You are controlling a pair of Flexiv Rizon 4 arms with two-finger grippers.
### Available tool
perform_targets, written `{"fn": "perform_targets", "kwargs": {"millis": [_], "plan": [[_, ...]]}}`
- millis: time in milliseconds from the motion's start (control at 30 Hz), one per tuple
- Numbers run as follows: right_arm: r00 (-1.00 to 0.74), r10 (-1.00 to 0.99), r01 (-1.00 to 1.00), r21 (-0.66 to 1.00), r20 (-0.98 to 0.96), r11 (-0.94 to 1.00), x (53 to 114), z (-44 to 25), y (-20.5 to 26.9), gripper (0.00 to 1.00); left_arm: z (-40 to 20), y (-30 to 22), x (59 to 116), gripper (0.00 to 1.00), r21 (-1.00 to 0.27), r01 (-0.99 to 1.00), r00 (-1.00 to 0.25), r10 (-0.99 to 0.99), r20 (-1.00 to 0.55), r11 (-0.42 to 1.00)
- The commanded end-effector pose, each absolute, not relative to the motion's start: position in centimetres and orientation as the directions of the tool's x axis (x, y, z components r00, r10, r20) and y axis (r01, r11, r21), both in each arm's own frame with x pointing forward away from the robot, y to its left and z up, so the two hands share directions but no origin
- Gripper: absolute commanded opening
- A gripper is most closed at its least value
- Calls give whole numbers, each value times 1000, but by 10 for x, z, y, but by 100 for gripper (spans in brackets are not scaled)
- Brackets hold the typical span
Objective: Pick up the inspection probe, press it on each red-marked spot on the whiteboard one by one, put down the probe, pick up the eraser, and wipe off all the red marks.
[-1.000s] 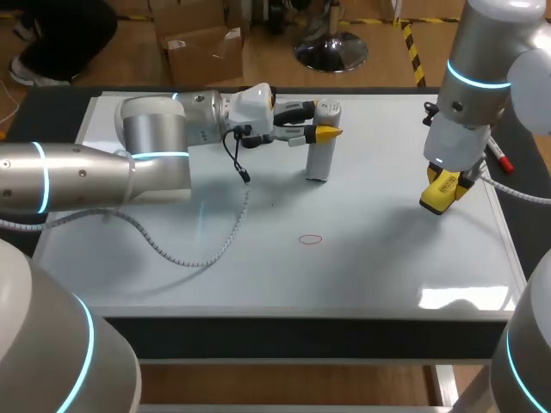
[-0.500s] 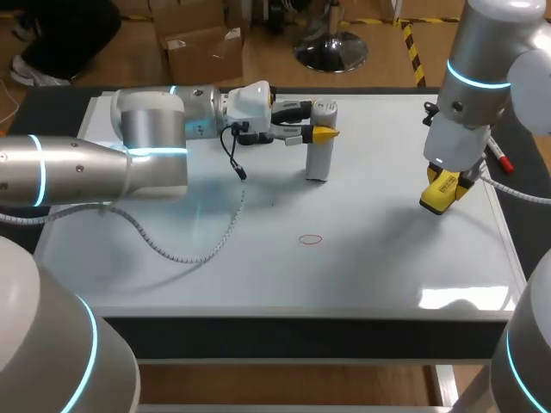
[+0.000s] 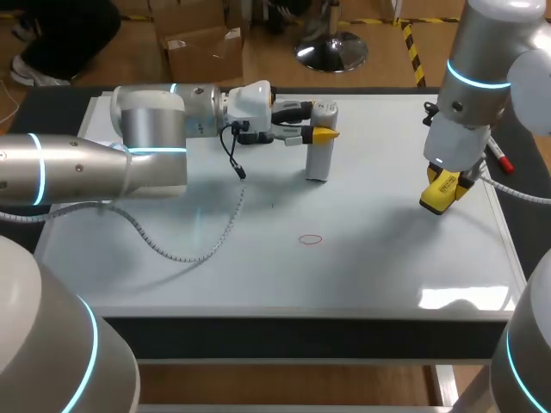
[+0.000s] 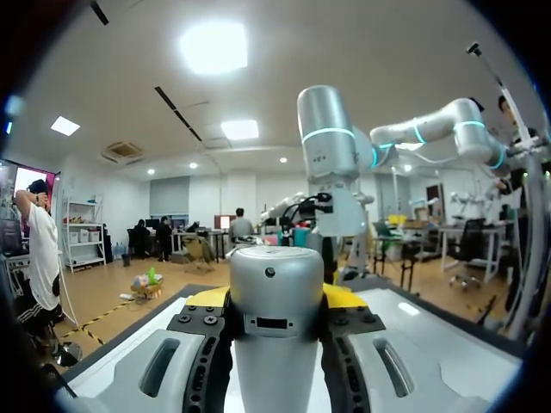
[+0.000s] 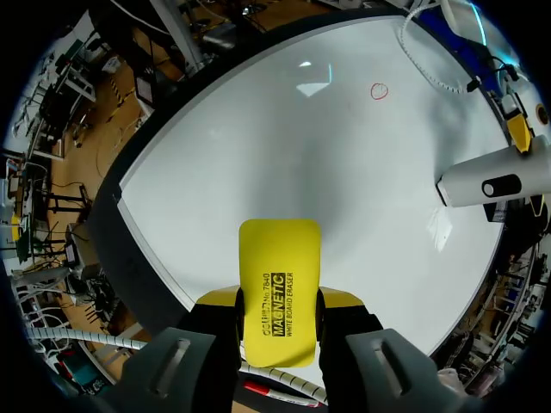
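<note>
Over on the left, the left arm (image 3: 129, 163) reaches in low and level across the far part of the whiteboard (image 3: 215, 275), a thin cable drooping from its wrist onto the surface. The left gripper (image 3: 320, 120) is clamped on the inspection probe (image 3: 321, 151), one yellow-tipped finger on either side of its upper body. The left wrist view confirms this, with the probe's rounded grey top sitting squarely between the two fingers. The probe stands upright near the board's far edge, about midway across, with its lower end down at the surface. Nearer the front, well apart from the probe's foot, there is a single small red mark (image 3: 310, 239), a drawn oval lying untouched on the white. Further right, the right arm (image 3: 473, 77) comes down steeply, and the right gripper (image 5: 278, 308) is closed on the yellow eraser (image 3: 439, 196), which is pinched from both sides and hangs over the right part of the board. Just behind it, a red-capped marker (image 3: 499, 160) lies along the board's right edge.
</note>
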State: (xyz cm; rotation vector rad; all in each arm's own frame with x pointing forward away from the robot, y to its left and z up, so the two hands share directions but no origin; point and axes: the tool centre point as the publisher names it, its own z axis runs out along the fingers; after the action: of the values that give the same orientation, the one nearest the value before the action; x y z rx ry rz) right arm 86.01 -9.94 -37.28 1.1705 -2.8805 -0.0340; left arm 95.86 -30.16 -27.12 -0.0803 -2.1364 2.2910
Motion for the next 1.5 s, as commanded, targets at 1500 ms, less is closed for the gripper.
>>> {"fn": "perform_targets", "kwargs": {"millis": [1500], "plan": [[-715, -698, -698, 30, 24, 716, 860, -372, -100, 0, -176, -306, 1038, 0, -990, 10, -999, 52, -17, -141]]}}
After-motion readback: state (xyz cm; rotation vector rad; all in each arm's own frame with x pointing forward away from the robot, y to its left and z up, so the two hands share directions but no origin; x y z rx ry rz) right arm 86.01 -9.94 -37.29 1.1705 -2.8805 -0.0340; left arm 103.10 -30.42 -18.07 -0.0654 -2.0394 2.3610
